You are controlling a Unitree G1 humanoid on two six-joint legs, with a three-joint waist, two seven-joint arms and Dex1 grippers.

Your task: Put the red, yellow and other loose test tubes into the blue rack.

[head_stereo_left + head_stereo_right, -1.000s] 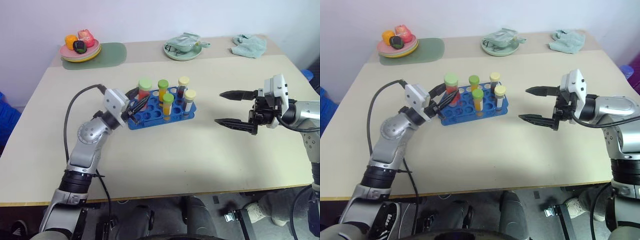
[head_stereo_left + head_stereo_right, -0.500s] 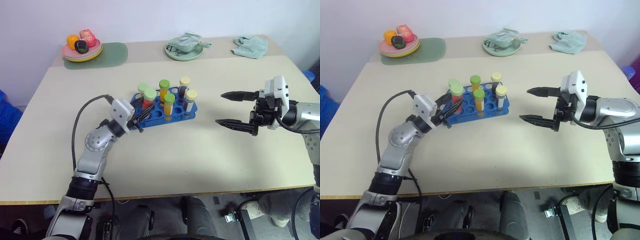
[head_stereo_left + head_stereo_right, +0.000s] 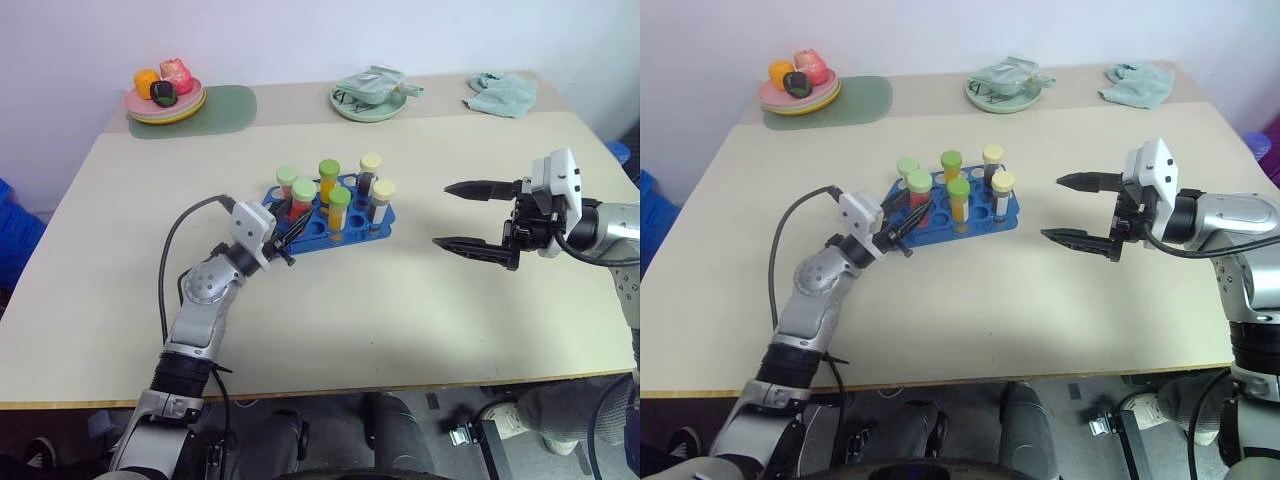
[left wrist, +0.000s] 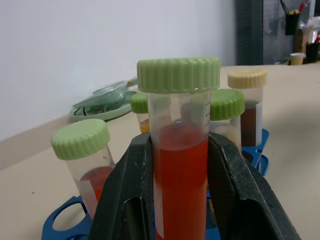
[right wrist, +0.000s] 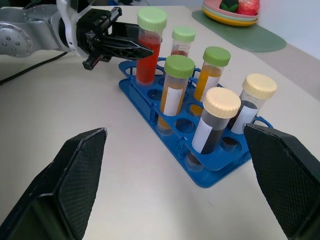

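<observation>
Red test tube (image 5: 148, 47), pinched upright in left claw (image 3: 285, 222), stands partly lowered at blue rack (image 3: 377, 229) near end; right claw (image 3: 470, 217) spread. Misaligned lowering could jam it against neighbouring tubes.

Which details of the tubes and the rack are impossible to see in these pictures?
- Bottom of the red tube: left wrist view, cut off by the picture's lower edge, so its seating in the blue rack is unclear.
- Printed marks on the tube labels: head views, too small.
- Empty holes behind the standing tubes: right wrist view, blocked by them.
- Right hand: open, holding nothing.
</observation>
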